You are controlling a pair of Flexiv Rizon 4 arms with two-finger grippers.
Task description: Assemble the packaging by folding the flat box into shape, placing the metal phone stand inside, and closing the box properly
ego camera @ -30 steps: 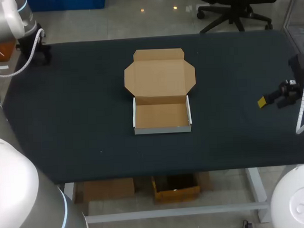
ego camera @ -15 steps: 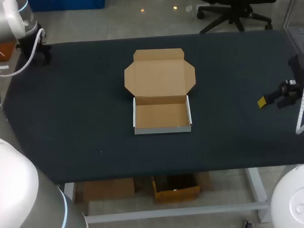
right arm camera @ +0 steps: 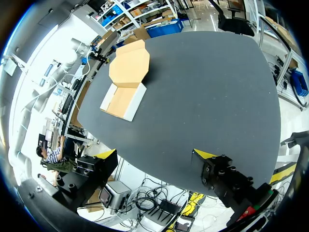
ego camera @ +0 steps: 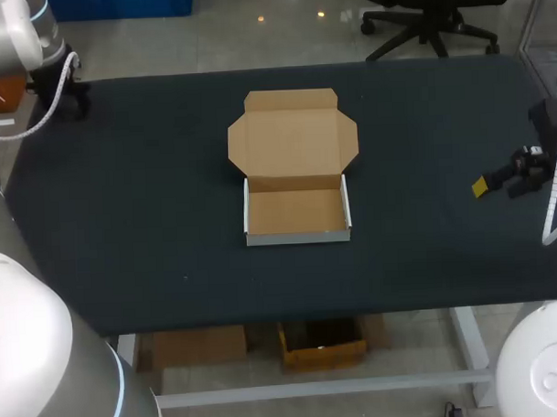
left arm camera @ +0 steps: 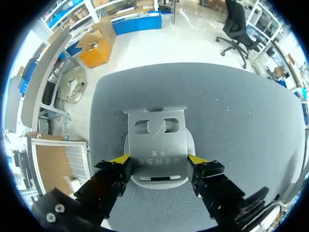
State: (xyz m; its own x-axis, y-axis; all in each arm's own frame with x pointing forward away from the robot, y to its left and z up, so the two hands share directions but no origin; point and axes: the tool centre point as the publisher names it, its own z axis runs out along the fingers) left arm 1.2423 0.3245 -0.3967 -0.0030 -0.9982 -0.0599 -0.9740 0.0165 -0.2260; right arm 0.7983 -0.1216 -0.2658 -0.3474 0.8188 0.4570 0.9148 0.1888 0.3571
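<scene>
My left gripper [left arm camera: 158,158], upper left in the head view, is clamped on the metal phone stand [left arm camera: 157,140], with a yellow tip on each opposite edge. I judge the stand goes next into the box [ego camera: 296,212]. The box sits folded at mid-frame, lid flat behind, tray empty. My right gripper [right arm camera: 155,154] hangs apart and empty at the right edge, probably to keep clear. The table [ego camera: 151,222] is dark and matte.

There is one table [ego camera: 151,222]. It carries one cardboard box [ego camera: 294,171], folded with its lid open. One metal phone stand [left arm camera: 157,150] sits well to the left of the box. There are two tools: the left tool [left arm camera: 159,159], well left of the box, and the right tool [right arm camera: 155,154], well right of it.
</scene>
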